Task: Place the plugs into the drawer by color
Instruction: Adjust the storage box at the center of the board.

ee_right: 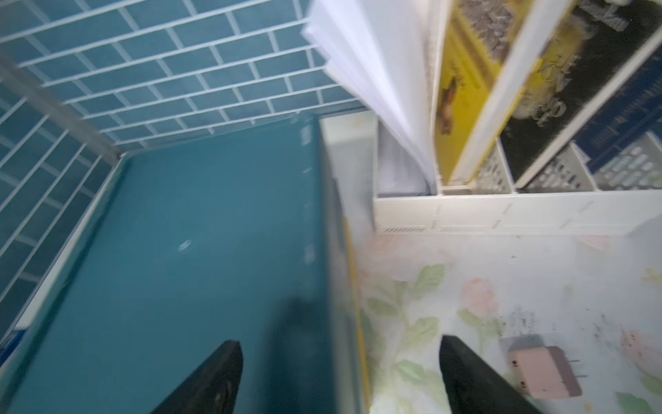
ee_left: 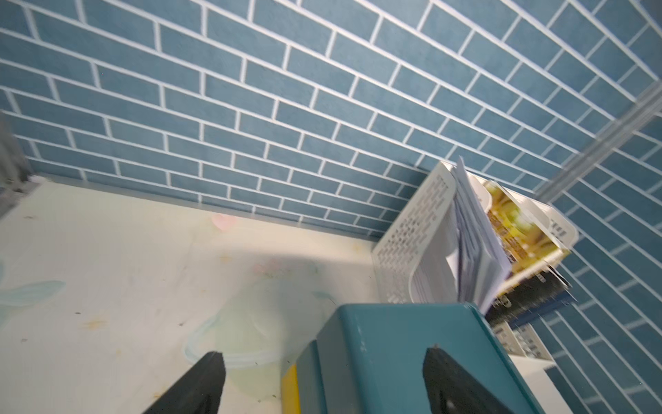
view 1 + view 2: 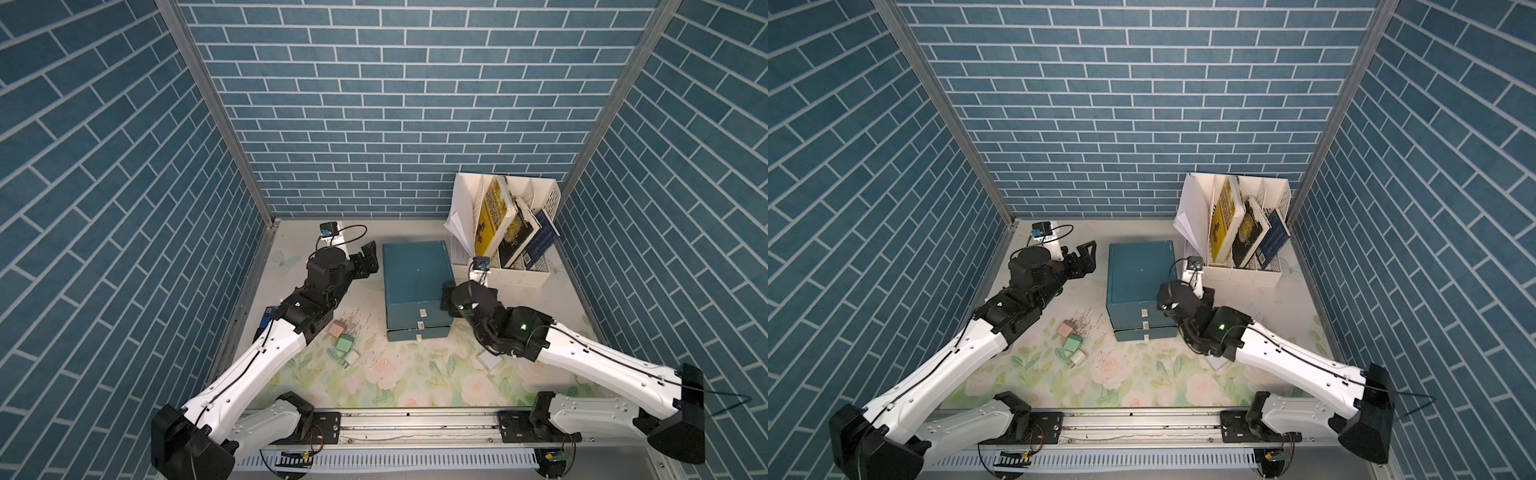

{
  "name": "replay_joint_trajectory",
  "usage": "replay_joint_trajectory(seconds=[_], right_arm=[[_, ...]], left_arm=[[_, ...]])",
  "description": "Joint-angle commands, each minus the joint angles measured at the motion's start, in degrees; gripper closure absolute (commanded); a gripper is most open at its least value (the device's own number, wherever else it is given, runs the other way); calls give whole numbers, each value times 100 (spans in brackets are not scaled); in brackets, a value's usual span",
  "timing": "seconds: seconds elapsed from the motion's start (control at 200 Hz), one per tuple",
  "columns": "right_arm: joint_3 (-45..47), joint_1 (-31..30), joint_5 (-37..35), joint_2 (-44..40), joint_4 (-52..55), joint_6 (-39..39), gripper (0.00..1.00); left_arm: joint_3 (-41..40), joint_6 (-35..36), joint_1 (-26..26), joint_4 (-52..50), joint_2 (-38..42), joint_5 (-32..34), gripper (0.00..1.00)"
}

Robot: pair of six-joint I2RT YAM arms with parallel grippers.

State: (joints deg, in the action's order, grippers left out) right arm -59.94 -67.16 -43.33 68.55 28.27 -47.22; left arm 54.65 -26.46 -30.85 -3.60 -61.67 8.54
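Note:
The dark teal drawer (image 3: 415, 278) stands mid-table with its three tiers facing the front, and the lowest tier juts out slightly. Left of it on the floral mat lie a pink plug (image 3: 336, 330), a green plug (image 3: 345, 343) and a white plug (image 3: 352, 358). Another white plug (image 3: 489, 360) peeks from under the right forearm. A second pink plug (image 1: 544, 372) lies right of the drawer. My left gripper (image 2: 322, 362) is open, just left of the drawer. My right gripper (image 1: 342, 349) is open over the drawer's upper right edge. Neither holds anything.
A white slotted book rack (image 3: 507, 232) with several books stands at the back right, close behind the right wrist. A blue-and-black gadget (image 3: 266, 320) lies by the left wall under the left arm. Brick-patterned walls enclose three sides.

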Motion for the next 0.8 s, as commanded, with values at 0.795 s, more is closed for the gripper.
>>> replay_joint_trajectory(seconds=[0.795], right_arm=[[16,-344,1063,366,903,-1245,32]], left_arm=[[-697,-440,-654,-1049,250,-545,23]])
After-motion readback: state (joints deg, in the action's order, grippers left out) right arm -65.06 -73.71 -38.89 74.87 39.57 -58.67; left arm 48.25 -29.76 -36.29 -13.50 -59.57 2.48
